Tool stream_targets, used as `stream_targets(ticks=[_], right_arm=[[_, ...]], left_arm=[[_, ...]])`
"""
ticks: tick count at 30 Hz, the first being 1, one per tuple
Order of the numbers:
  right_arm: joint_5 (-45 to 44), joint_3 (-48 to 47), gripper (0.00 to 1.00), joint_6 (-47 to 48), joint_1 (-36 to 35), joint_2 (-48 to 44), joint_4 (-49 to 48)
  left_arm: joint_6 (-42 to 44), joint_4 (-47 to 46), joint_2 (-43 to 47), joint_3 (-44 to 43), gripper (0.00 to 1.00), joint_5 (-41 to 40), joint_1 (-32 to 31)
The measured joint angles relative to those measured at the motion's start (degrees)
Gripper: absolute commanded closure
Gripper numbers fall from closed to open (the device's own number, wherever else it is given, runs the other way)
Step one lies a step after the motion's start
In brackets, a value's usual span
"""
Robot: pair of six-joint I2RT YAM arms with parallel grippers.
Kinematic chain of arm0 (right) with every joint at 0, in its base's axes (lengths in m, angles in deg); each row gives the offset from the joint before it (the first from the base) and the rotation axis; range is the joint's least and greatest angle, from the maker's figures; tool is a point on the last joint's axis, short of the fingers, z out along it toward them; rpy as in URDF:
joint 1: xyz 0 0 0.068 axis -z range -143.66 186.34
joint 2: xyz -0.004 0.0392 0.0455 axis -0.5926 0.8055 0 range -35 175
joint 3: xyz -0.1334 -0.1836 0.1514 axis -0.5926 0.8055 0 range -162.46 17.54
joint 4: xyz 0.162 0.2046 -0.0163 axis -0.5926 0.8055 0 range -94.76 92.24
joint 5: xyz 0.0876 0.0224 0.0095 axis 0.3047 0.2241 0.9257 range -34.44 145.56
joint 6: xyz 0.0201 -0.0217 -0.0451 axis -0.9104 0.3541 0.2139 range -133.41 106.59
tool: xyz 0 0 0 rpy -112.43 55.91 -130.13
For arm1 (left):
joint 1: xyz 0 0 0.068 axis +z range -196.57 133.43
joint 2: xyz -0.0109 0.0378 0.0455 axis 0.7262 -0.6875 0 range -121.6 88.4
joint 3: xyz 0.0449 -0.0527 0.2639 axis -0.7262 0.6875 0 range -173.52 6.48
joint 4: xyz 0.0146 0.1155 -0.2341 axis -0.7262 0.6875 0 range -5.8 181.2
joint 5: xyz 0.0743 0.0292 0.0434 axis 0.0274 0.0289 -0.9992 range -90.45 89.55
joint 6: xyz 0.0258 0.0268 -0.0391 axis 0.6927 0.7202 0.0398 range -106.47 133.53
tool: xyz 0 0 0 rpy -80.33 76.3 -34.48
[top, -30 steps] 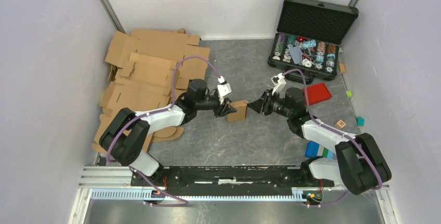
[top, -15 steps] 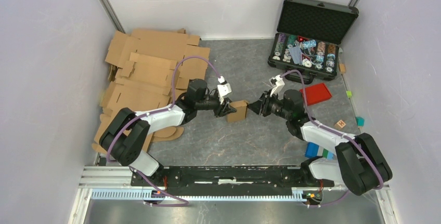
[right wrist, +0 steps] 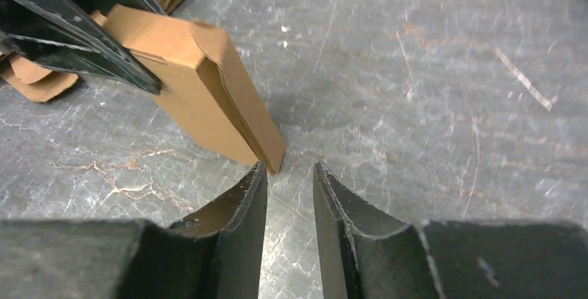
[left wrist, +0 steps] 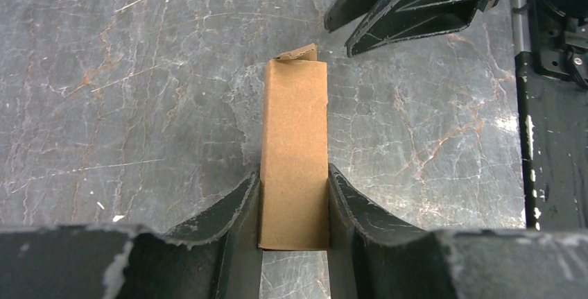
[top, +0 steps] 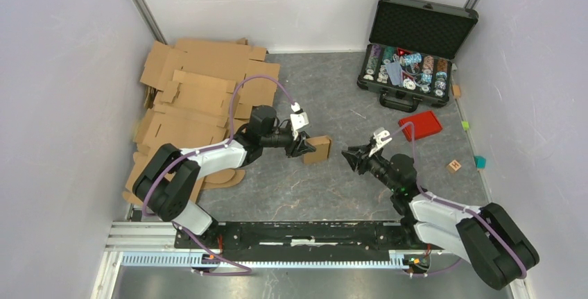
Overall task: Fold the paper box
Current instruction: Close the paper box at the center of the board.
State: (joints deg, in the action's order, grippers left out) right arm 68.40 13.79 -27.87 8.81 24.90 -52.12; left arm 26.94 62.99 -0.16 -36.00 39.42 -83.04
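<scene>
The box [left wrist: 294, 146] is at the middle of the table [top: 291, 195], clamped across its narrow width by the left fingers [left wrist: 232, 212], one on each long side. It looks lifted or only just resting on the table; the views do not settle which. It is already a slim, squared-up body: the long walls are up and flat, the edges are creased sharp, and no wide panel hangs loose. That puts the main folding behind it, as far as I can judge.

What looks unfinished is the end that points toward the right arm. From the left wrist a small tab [left wrist: 298, 52] shows at that end, bent and standing a little proud of the top face instead of lying flush. From the right wrist the same end reads as nearly closed, with a seam running down one edge. The opposite end sits inside the left fingers and is hidden, so I cannot tell if it is closed.

The right fingers [right wrist: 239, 209] are parted by a narrow gap with nothing between them. They point at the near corner of the box, close to it but apart from it.

What is left, by my reading, is to press that tab home and check the hidden end. The stack of flat cardboard sheets [top: 201, 98] at the left lies untouched.
</scene>
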Motion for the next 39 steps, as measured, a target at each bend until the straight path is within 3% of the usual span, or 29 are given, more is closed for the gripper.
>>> stream_targets(ticks=[4,12,39], right_arm=[[-1.42,2.27,0.59,5.01,-2.16,-0.61,-9.2],[-3.06,2.45,0.62,12.66,-6.12,1.99,-23.96],[-4.94,2.47,0.65,15.82,-9.22,18.12,-31.04]], left_arm=[[-0.02,0.33,-0.02,0.0,0.74,1.25,-0.02],[0.0,0.42,0.0,0.0,0.73,1.11,-0.44],[1.66,2.14,0.33,-0.44,0.7,0.68,-0.9]])
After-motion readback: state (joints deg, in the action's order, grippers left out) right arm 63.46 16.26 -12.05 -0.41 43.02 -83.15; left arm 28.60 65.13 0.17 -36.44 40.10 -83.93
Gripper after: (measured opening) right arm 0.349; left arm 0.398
